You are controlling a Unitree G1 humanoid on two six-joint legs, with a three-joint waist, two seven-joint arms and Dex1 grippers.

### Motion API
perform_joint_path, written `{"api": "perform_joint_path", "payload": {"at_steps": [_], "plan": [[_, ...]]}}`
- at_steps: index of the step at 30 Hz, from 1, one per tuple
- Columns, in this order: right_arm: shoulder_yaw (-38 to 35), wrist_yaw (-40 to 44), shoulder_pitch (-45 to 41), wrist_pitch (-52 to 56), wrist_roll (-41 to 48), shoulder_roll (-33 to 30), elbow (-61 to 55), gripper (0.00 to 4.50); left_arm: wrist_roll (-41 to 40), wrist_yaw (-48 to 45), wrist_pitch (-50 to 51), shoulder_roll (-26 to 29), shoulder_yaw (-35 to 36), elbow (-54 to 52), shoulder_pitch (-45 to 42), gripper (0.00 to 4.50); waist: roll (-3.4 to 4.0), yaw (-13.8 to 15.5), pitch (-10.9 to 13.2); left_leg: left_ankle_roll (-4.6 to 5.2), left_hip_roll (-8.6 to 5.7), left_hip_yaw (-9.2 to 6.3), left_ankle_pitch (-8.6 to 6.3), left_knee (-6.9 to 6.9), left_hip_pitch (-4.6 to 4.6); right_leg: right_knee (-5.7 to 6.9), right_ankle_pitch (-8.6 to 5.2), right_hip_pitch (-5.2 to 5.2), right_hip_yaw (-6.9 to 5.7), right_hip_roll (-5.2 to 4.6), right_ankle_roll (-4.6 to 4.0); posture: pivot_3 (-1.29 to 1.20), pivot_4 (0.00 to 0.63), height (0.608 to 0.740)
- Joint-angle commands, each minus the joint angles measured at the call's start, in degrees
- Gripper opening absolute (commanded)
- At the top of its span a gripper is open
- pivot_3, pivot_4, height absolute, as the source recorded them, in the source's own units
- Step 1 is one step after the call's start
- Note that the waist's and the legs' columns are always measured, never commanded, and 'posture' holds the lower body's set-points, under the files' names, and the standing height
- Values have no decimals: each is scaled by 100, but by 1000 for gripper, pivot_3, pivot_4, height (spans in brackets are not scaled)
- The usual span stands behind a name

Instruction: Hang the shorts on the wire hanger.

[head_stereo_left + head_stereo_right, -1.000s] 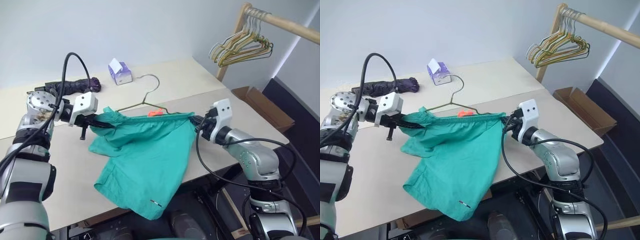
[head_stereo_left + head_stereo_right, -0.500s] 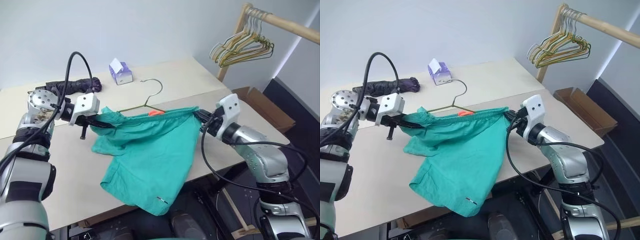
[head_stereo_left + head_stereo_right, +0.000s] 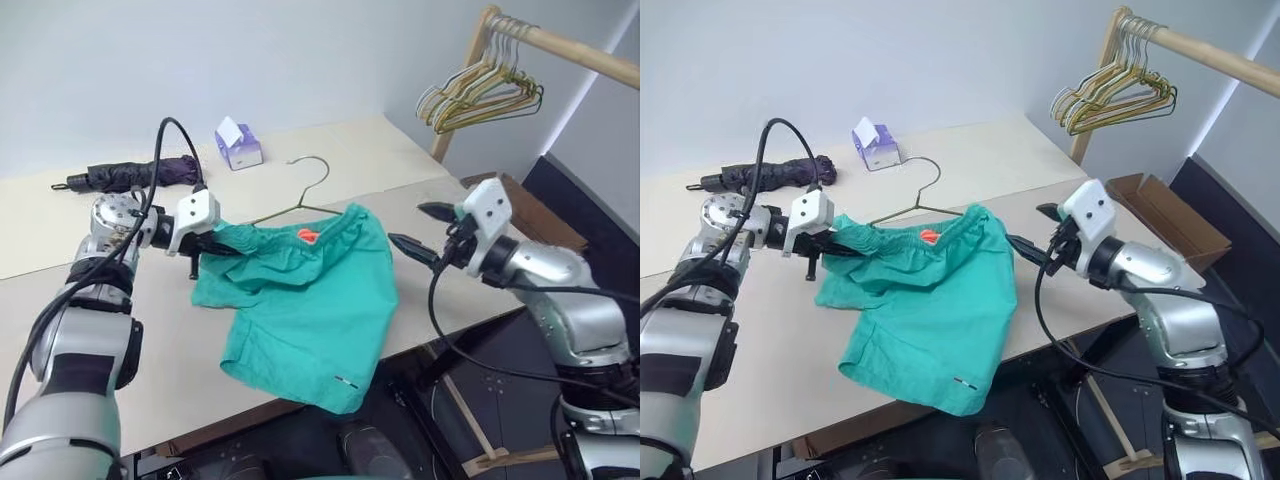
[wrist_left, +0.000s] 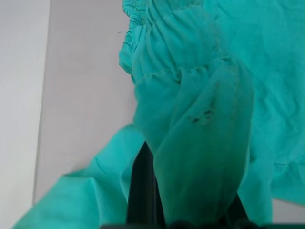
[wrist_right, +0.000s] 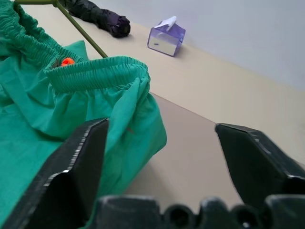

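A: Where do the shorts (image 3: 305, 300) lie from the two grippers?
B: On the tabletop (image 3: 140, 330), hem off the near edge, waistband on the far side. The left gripper (image 3: 212, 247) has its fingers clamped shut on the waistband's left end. The right gripper (image 3: 418, 228) hangs with fingers spread wide and empty, the loose waistband end at about nine o'clock from it, apart.
A: And the long axis?
B: The waistband runs roughly nine to three, between the grippers. The right one is nearer the free end, so I judge it should take that end.
A: The wire hanger (image 3: 296, 198)?
B: Just beyond the waistband, at twelve o'clock, its lower part under the fabric.
A: Count?
B: One pair of shorts, one wire hanger on the tabletop, one folded umbrella (image 3: 130, 175), one tissue box (image 3: 239, 146), and a bunch of hangers (image 3: 485, 95) on the far rail.
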Motion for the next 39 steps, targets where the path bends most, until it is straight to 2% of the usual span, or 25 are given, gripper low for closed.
{"api": "perform_joint_path", "payload": {"at_steps": [1,4,7,12,18,21,33,35,38,39], "plan": [[-118,746,-988,363,196,-543,466,4476,3,37,-163,-61,263,-6,-341,0,1,-12,0,0,0,2,0,0,4,1,0,1,2,0,0,-240,0,740],[458,1834,-1926,612,13,-1076,1132,4476,2,-103,-202,-194,362,-16,-475,0,4,-14,-1,0,1,3,0,-2,6,-2,-1,0,2,1,1,-241,0,740],[1167,2630,-2766,769,-368,-1265,1851,4476,2,-178,-242,-317,432,-30,-551,0,4,-45,-1,0,3,4,0,-6,8,-6,0,1,0,1,1,-242,0,740],[2156,3566,-3761,381,-1171,-1006,3062,4476,-8,-272,-251,-510,539,-55,-598,0,4,-145,-1,0,1,2,0,-2,4,-4,0,0,0,-3,1,-235,0,740],[2608,3808,-4090,-46,-1834,-409,3859,4476,-54,-378,-290,-655,626,-155,-556,0,4,-191,-2,-1,-3,3,0,1,2,18,0,-9,2,-9,1,-226,0,740],[2564,3860,-4101,-123,-1945,-231,4055,3920,-82,-445,-280,-694,681,-191,-544,0,5,-194,-2,-1,-4,1,1,1,4,23,-1,-9,2,-10,2,-220,0,740],[2031,4222,-3770,313,-1646,-343,3470,157,9,-564,-330,-756,700,-197,-554,0,5,-191,-2,-1,-44,-15,1,1,4,43,-15,-9,-10,-51,25,-236,0,740],[1872,4190,-3645,562,-1508,-391,3225,9,68,-589,-328,-774,661,-186,-573,0,5,-198,-2,-1,-65,-15,2,2,5,51,-21,-8,-10,-70,35,-242,0,740],[1619,4135,-3393,926,-1301,-510,2796,0,181,-521,-285,-795,594,-133,-634,721,5,-205,-2,-1,-72,-18,3,5,1,49,-23,-5,-13,-81,38,-250,0,740],[1526,4114,-3283,1087,-1205,-564,2618,0,196,-513,-283,-801,589,-118,-649,1089,5,-208,-2,-1,-75,-26,3,7,-6,47,-24,-5,-22,-85,40,-251,0,740]]}}
